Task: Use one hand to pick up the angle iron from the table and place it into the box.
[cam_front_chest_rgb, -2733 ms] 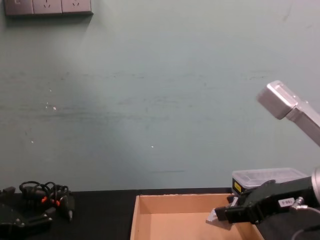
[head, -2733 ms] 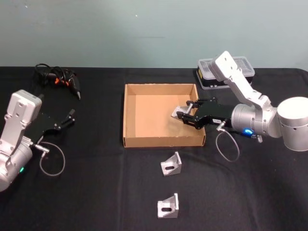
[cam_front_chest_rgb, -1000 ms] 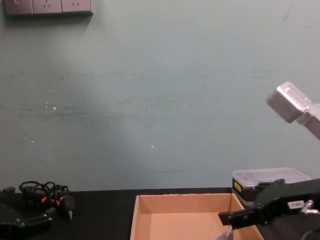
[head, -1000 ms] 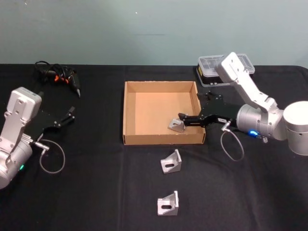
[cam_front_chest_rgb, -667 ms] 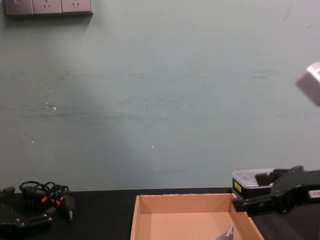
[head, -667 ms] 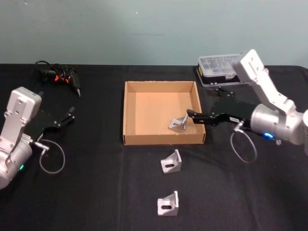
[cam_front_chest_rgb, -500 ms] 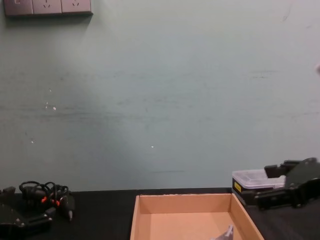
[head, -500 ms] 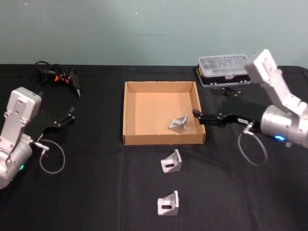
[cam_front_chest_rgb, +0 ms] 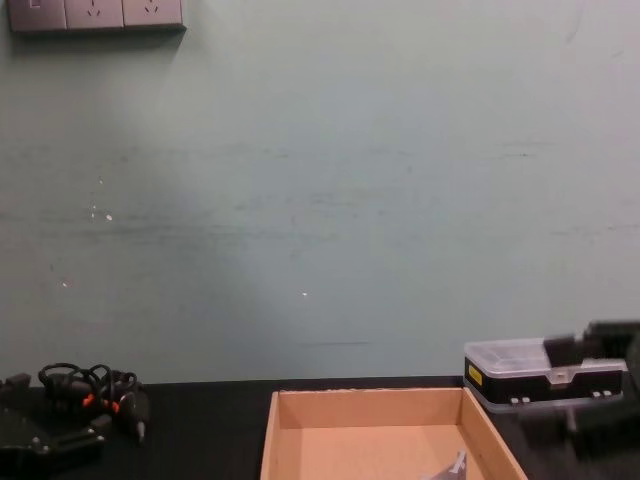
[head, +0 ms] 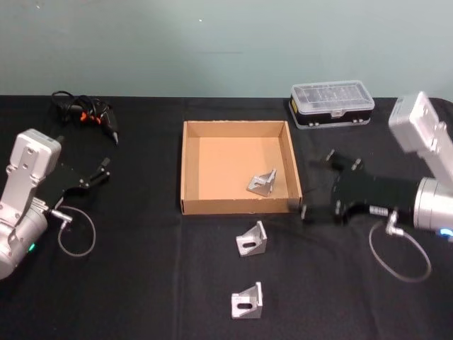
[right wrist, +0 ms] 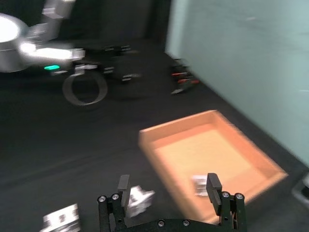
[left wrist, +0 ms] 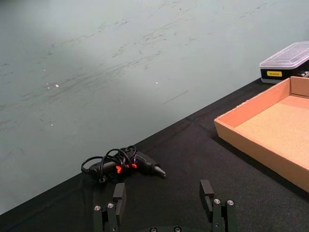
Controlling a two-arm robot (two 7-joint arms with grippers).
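The head camera is looking forward and down from above, taking in most of the desk (head: 141,283), with the box (head: 241,207) at mid-distance. The chest camera is sitting lower, facing level across the desk's far part toward the wall (cam_front_chest_rgb: 320,200) and catching the box's far end at its lower edge. The left wrist camera is looking out low over the left arm's fingers (left wrist: 119,194), across the desk toward that wall, near the cable tangle (left wrist: 120,164). The right wrist camera is looking down from higher past the right arm's fingers (right wrist: 213,184) onto the box. All four are sharing the box; head, chest and left wrist are also sharing the plastic case (head: 331,103) and cable tangle.
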